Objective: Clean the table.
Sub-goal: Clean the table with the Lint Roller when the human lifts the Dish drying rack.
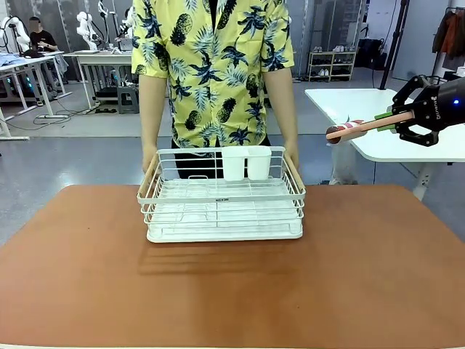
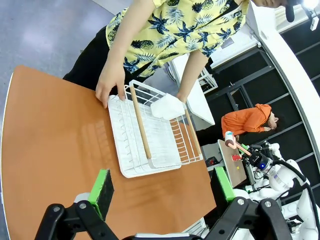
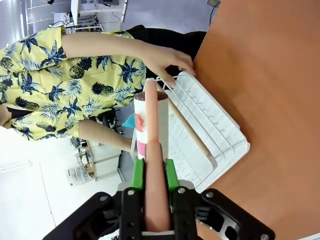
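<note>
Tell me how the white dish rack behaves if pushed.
The dish rack is thin open wire, so probably light yet stiff. Its flat tray base should slide, not roll. The tall cup at the back might tip.

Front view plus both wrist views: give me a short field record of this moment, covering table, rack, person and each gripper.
table: terracotta top, bearing a white wire dish rack
rack contents: white cutlery holder at the far side
person: one hand on each end of the rack
left gripper: open, above the table, holding nothing
right gripper: shut on a pink-handled utensil, raised at the right
</note>
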Controlling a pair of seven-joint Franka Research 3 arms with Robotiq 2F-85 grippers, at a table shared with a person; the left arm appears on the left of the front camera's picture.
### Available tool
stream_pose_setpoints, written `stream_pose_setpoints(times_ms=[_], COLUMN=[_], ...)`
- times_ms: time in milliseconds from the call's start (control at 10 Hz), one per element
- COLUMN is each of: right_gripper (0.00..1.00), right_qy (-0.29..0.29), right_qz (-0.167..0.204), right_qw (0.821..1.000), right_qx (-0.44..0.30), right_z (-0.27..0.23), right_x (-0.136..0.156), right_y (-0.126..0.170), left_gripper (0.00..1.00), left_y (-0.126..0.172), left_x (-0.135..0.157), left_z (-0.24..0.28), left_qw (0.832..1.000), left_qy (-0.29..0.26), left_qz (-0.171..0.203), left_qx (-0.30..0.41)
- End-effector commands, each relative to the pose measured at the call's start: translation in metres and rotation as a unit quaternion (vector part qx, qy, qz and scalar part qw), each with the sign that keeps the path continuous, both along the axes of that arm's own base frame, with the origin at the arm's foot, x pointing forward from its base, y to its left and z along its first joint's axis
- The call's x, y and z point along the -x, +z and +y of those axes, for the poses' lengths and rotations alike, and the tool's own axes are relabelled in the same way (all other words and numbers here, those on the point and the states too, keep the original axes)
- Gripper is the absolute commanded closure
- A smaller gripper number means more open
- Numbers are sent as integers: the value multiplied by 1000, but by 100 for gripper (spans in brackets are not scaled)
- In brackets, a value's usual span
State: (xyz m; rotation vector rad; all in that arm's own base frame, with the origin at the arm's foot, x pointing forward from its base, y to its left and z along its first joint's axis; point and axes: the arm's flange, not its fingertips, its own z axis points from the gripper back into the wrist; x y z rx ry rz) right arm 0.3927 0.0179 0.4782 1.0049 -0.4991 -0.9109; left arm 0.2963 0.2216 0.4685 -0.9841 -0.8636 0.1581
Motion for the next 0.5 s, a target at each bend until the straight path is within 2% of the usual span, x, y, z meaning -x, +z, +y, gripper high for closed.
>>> stream_pose_setpoints(times_ms=[0,400], right_gripper=[97,97], right_qy=[1,1], right_qz=[-2,-2], right_qw=[1000,1000], right_qx=[0,0], right_z=[1,1], right_x=[0,0], right_y=[2,2], left_gripper=[0,0], left_y=[0,0], left_x=[1,1], left_z=[1,1], left_qw=[1000,1000], left_qy=[1,1], left_qz=[-2,-2], left_qx=[2,2])
